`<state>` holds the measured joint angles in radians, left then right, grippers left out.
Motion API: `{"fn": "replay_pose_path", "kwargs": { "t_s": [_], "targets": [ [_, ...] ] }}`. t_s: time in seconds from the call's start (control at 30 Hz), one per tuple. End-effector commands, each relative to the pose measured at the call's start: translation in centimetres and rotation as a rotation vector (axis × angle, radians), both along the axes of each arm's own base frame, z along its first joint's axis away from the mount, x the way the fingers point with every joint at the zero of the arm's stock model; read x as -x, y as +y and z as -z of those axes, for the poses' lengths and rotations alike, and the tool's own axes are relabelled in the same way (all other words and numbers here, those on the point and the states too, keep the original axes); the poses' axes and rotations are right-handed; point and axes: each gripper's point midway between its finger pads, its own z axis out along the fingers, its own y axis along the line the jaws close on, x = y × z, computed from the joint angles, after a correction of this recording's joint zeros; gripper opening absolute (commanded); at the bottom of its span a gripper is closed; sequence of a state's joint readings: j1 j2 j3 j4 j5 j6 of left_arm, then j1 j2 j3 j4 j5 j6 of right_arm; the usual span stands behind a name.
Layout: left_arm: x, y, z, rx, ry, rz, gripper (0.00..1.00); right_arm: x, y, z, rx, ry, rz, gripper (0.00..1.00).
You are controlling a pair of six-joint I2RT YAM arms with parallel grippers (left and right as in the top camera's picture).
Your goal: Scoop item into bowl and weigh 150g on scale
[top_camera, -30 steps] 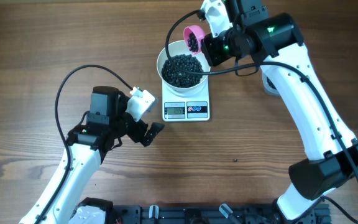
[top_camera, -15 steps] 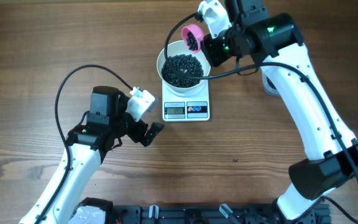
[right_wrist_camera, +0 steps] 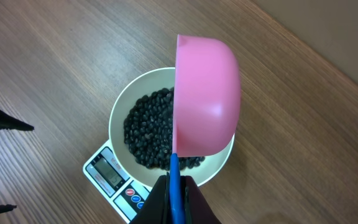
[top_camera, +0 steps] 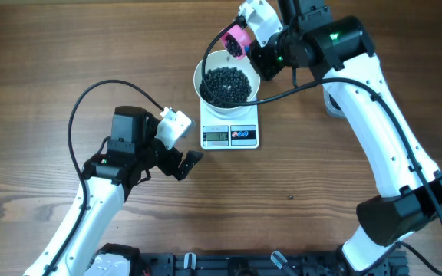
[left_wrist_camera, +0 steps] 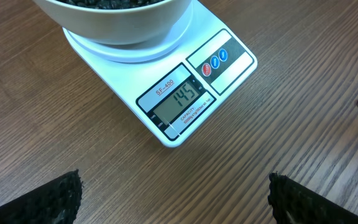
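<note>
White arm links (top_camera: pixel 382 146), black joints (top_camera: pixel 394 215), looping black cables (top_camera: pixel 110 82), apparently green lights (top_camera: pixel 333 35).

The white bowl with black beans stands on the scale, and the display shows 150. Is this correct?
Not quite. The bowl of beans does stand on the scale, but the display shows 145, as the left wrist view shows.

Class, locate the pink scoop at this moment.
In the overhead view, the pink scoop sits top centre, held in the right gripper, over the far rim of the white bowl.
</note>
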<state>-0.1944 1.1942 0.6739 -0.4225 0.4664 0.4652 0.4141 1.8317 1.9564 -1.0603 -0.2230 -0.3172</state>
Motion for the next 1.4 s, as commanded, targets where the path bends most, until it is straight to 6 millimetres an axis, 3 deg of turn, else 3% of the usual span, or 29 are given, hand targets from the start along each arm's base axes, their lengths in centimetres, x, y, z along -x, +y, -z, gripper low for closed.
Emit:
{"fn": "replay_pose_path", "kwargs": {
  "t_s": [0.0, 0.13, 0.33, 0.73, 1.0, 1.37],
  "targets": [
    [0.3, -0.1, 0.2, 0.013, 0.013, 0.002, 1.0, -0.3, 0.2, 0.3, 0.016, -0.011, -0.016, 0.04],
    [0.3, -0.1, 0.2, 0.013, 0.013, 0.002, 1.0, -0.3, 0.5, 0.2, -0.007, -0.001, -0.009, 0.04],
    [0.3, -0.1, 0.2, 0.013, 0.013, 0.002, 1.0, 0.7, 1.4, -0.6, -0.234, 0.173, 0.084, 0.04],
    [0.3, -0.1, 0.2, 0.013, 0.013, 0.002, 1.0, -0.3, -3.3, -4.0, -0.594, 0.355, 0.126, 0.04],
    [0.3, -0.1, 0.2, 0.013, 0.013, 0.002, 1.0, -0.7, -5.6, -5.0, -0.681, 0.38, 0.15, 0.04],
    [0.3, -0.1, 0.2, 0.013, 0.013, 0.002, 1.0, -0.5, -6.4, -5.4, -0.681, 0.371, 0.168, 0.04]
  ]
}}
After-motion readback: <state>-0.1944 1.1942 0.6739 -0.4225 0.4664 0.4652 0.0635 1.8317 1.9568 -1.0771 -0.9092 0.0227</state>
